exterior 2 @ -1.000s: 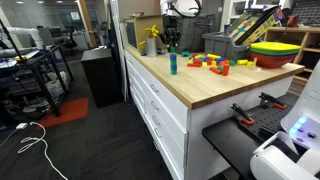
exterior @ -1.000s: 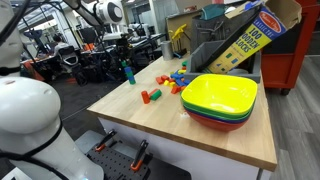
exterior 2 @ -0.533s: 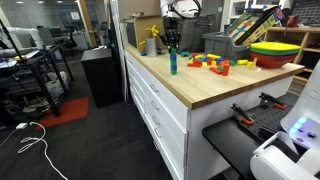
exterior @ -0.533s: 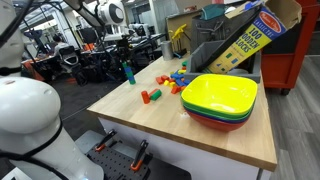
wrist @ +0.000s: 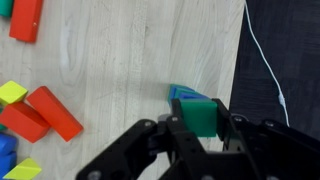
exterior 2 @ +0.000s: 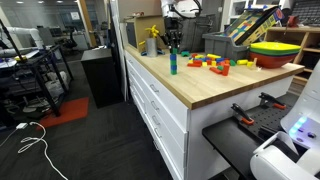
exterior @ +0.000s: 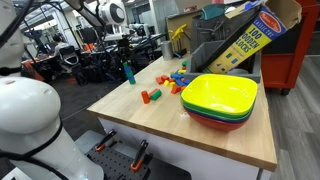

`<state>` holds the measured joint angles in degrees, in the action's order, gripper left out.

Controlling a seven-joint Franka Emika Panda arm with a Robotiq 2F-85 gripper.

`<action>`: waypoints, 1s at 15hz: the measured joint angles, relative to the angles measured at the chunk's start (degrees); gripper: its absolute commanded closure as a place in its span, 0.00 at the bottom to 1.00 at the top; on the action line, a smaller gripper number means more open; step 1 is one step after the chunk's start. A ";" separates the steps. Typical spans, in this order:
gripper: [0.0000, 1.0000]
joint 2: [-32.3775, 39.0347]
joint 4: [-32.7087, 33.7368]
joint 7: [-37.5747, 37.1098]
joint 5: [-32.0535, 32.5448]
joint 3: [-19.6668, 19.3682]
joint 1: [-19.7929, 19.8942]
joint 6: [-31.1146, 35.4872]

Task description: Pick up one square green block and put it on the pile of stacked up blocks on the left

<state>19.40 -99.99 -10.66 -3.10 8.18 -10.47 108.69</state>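
Square green block [wrist: 205, 115] — clamped between the fingers [wrist: 172, 133], one on each flat side, held in the air off the desk [wrist: 120, 60]. It looks level in the wrist view.

Pile of stacked up blocks [wrist: 184, 93] lies directly beneath. Only the green and blue sides of its lower blocks show, peeking out past the green block's upper-left edge in the wrist view. The block hangs almost over the tower. It is a cube, so there is no long axis to mind. Whether its faces square up with the tower's top, I cannot tell.

In both exterior views the tower [exterior: 127, 74] [exterior 2: 172, 65] stands slim and upright near the desk's edge, with the fingers right above it. Whether block and tower top touch cannot be made out.

Red blocks [wrist: 55, 112] and a yellow block [wrist: 12, 92] lie well apart to the left. Stacked bowls [exterior: 220, 97] sit further off. Dark floor [wrist: 280, 60] begins just beside the tower.

Judgement: placing step, nearly done — likely a slight shift, then straight down and let go. A sideways nudge could topple the tower.
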 measured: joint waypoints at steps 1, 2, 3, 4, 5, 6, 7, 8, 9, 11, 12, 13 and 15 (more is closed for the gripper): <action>0.92 0.00 0.00 0.00 0.00 -0.14 0.00 -0.06; 0.92 0.00 0.00 0.00 0.00 -0.31 0.00 -0.11; 0.92 0.00 0.00 0.00 0.00 -0.50 0.01 -0.14; 0.92 0.00 0.00 -0.02 0.00 -0.63 0.04 -0.14; 0.92 0.00 0.01 -0.06 0.00 -0.71 0.05 -0.15; 0.92 0.00 0.03 -0.20 0.00 -0.76 0.06 -0.16; 0.92 0.00 0.05 -0.51 0.00 -0.77 0.06 -0.18; 0.92 0.00 0.07 -0.94 0.00 -0.77 0.04 -0.23; 0.92 0.00 0.10 -1.11 -0.02 -0.76 0.01 -0.30; 0.92 0.01 0.15 -1.30 -0.13 -0.76 -0.05 -0.50; 0.92 0.01 0.19 -1.44 -0.28 -0.76 -0.09 -0.75; 0.92 0.01 0.22 -1.71 -0.46 -0.74 -0.13 -0.99; 0.92 0.01 0.24 -2.17 -0.69 -0.72 -0.28 -1.45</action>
<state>19.40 -99.75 -12.83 -3.79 7.46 -10.76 107.24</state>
